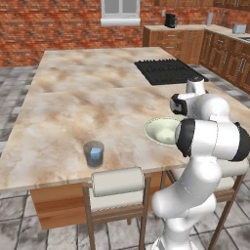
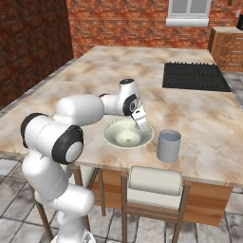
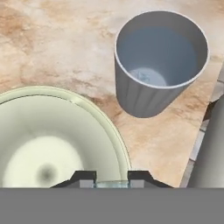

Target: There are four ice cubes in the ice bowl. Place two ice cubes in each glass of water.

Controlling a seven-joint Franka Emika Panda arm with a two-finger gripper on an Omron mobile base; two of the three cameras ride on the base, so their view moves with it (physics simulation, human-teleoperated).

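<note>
1. We see the gripper point(image 3: 112, 183) at the bottom of the hand view, its two dark fingers point(image 3: 85, 177) drawn close and pinching a small pale blue cube point(image 3: 112, 184) between them.
2. In the right base view the gripper point(image 2: 141, 124) hangs over the bowl point(image 2: 112, 137), toward the rim at about 3 o'clock — the side facing the nearer glass.
3. The bowl is round and shallow, so it has no long axis; its mouth faces straight up. In the hand view its rim point(image 3: 109, 127) arcs from 9 o'clock round to 5 o'clock, and what shows of its inside is bare cream with a faint grey shadow near the middle.
4. One glass point(image 3: 148, 87) stands upright at about 1 o'clock in the hand view, its long axis vertical and its mouth open upward. It is near the bowl but apart from it, with a strip of counter point(image 3: 52, 43) between. Inside, a pale patch lies on the bottom under the water; we cannot tell whether it is ice.
5. In the right base view this glass point(image 2: 169, 146) sits at 3 o'clock from the bowl, close to the counter's front edge.
6. The other glass point(image 1: 93, 154) stands upright too — in the left base view it is at 9 o'clock from the bowl point(image 1: 158, 132), well apart from it, with something pale blue showing inside.
7. A stovetop point(image 1: 166, 71) lies at 12 o'clock, far back on the counter.
</note>
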